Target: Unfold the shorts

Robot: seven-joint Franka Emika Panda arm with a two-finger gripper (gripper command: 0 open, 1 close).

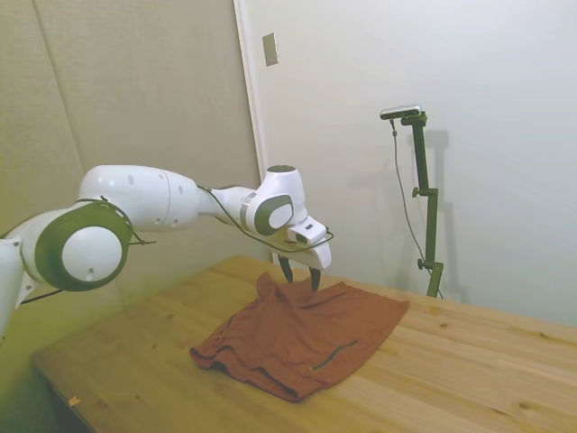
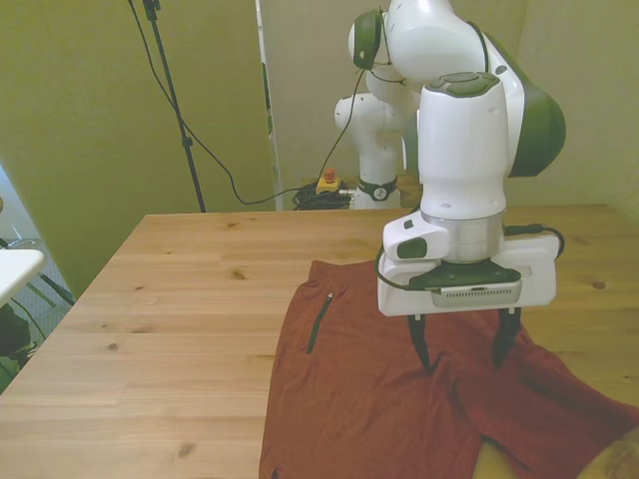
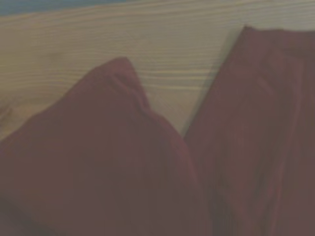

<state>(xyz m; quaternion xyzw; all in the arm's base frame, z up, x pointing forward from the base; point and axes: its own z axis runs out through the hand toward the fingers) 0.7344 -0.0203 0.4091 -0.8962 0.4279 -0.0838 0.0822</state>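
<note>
The rust-red shorts (image 1: 306,334) lie on the wooden table (image 1: 469,379), mostly flat, with a small raised fold at the edge nearest the arm. A dark slit-like mark (image 2: 319,321) shows on the cloth toward the front view's left. My gripper (image 2: 462,349) hangs just above the shorts (image 2: 369,399), pointing down and open, with nothing between its fingers. In the side view the gripper (image 1: 299,275) stands over the raised fold. The wrist view shows a blurred hump of the red cloth (image 3: 98,172) and bare wood beside it.
Bare tabletop (image 2: 180,299) stretches toward the front view's left. A white object (image 2: 15,264) juts in at that view's left edge. Behind the table, a red stop button (image 2: 326,181) and cables lie by the robot's base.
</note>
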